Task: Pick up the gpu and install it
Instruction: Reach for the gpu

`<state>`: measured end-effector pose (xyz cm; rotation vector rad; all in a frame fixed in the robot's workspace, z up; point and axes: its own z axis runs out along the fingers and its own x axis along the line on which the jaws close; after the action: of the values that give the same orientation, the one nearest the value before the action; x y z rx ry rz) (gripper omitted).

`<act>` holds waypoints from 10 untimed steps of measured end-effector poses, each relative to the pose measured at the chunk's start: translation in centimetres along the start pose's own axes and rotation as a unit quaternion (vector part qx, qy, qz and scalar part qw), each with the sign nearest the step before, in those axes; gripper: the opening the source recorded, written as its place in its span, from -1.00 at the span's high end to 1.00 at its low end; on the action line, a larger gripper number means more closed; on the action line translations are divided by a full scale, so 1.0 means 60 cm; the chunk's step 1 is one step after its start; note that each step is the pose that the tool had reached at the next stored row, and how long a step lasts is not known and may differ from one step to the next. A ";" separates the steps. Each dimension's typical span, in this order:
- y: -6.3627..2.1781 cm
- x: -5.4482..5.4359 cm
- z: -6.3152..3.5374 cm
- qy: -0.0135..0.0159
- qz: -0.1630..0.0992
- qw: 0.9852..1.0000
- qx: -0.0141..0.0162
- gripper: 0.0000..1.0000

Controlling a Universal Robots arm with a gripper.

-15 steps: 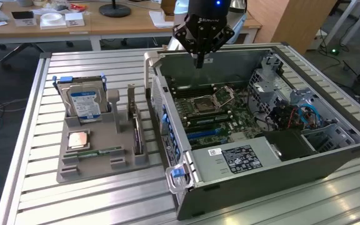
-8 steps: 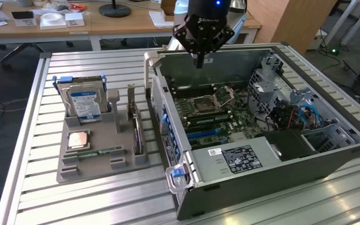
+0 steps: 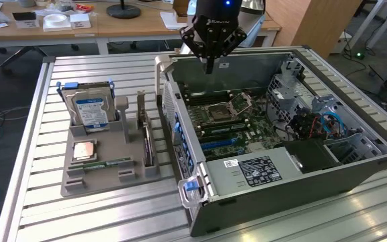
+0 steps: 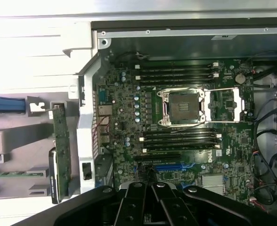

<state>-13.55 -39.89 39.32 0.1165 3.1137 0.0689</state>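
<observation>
One gpu (image 3: 147,145) stands in one tray (image 3: 99,185) beside one hard drive (image 3: 91,112); the gripper (image 3: 209,66), jaws closed and empty, hangs over one open computer (image 3: 281,197).

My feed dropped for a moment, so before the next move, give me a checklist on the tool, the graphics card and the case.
1. Tool empty: ok, shut on nothing.
2. Thin dark expansion card with silvery bracket upright in grey holder tray: ok.
3. Tool at the card: not ok; it hangs over the open grey computer case, apart from the card.
4. Case side open, green motherboard exposed: ok.
5. Long blue motherboard slot free: ok, nothing seated.
</observation>
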 end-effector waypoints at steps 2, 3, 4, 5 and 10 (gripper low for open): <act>-0.001 0.007 0.000 0.000 0.000 1.000 0.000 0.79; -0.001 0.012 0.000 0.000 0.000 1.000 0.000 0.79; -0.001 0.016 0.000 0.000 0.000 1.000 0.000 0.79; -0.002 0.021 0.000 0.000 0.000 1.000 0.000 0.79; -0.003 0.044 -0.001 0.000 0.000 1.000 0.000 0.79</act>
<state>-16.23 -39.89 39.32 0.1167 3.1137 0.0689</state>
